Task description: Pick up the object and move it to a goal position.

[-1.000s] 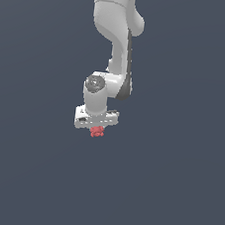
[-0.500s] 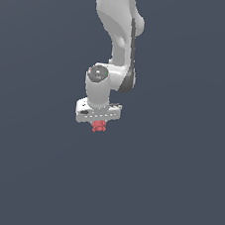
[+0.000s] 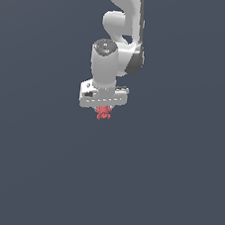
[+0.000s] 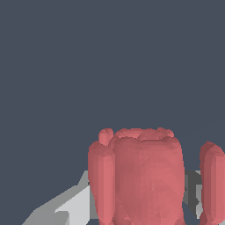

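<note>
Red lumpy object (image 3: 103,113) in the white hand (image 3: 103,109), plain grey surroundings.

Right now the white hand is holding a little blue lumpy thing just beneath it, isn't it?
Not quite: the lumpy thing is red, not blue. The exterior view shows it tucked directly under the white hand, and the wrist view shows the same red colour close up.

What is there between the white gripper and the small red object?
Nothing. In the exterior view the red object sits directly under the gripper, no gap visible; the wrist view shows it close against the fingers.
</note>
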Controlling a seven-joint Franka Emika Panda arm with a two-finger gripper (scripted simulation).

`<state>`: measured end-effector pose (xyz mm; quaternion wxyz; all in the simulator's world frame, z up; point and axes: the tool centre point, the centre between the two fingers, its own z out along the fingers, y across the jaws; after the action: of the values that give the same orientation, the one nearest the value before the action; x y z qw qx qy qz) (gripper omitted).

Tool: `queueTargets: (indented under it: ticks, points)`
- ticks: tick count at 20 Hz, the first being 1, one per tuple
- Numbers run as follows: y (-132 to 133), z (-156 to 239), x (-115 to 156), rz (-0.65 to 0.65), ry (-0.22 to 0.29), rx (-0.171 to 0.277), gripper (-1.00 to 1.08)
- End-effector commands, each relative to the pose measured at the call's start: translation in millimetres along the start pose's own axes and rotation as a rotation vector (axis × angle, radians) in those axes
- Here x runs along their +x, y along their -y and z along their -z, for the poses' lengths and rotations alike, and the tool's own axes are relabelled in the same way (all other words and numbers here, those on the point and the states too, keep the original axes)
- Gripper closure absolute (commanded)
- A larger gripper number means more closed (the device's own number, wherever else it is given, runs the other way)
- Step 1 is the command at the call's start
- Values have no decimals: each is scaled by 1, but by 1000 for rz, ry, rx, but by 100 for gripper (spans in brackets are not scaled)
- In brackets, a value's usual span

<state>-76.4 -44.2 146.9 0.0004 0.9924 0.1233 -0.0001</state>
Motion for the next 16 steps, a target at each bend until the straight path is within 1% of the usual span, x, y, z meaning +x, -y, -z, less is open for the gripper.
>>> queueTargets:
  ticks: [1,9,16]
  points:
    - [7,22,-7,0,0,0,108]
    - [29,88,-27,1,0,0,108]
    - [41,129,-38,0,0,1,108]
